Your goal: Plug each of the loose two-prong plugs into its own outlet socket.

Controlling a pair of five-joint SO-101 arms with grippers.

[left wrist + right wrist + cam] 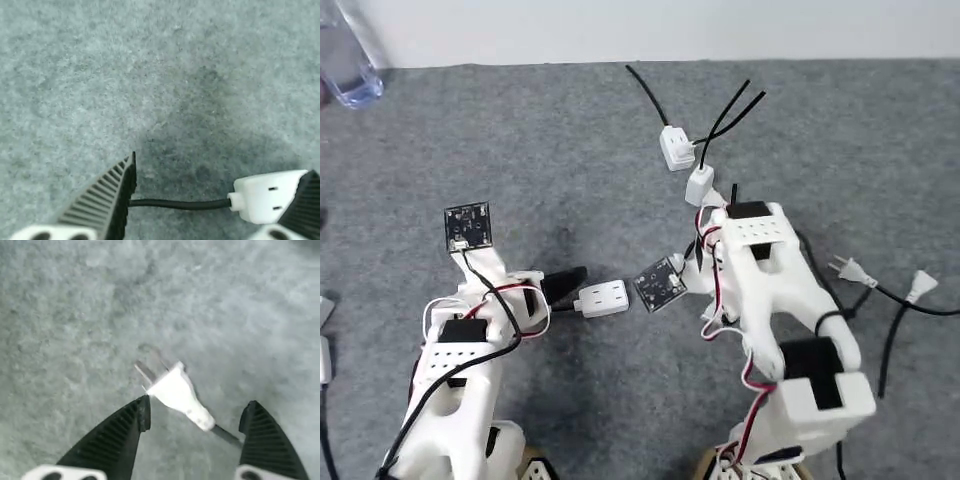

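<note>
Two spread pairs: right fingers [120,435] astride the plug [176,390], left fingers [110,200] astride a cord [180,203], socket [265,197] seemingly against one.

Light: bright and even, coming from overhead, with no hard-edged shadow in any view.
Counter [520,130]: grey felt lit much the same from side to side, without glare.
Wall [670,30]: the brightest band, nearly plain white.
Bottle [345,60]: a few small glints on the clear plastic.
Left arm [460,370], right arm [770,260]: white shells bright; faint, soft smudges of shadow just beside them.
Left hand [222,165]: a broad, soft dark patch on the felt ahead of it; the socket [267,202] is bright white and its slots are still visible.
Right hand [199,400]: the plug [175,390] is bright, with a thin soft shadow beneath it.
</note>
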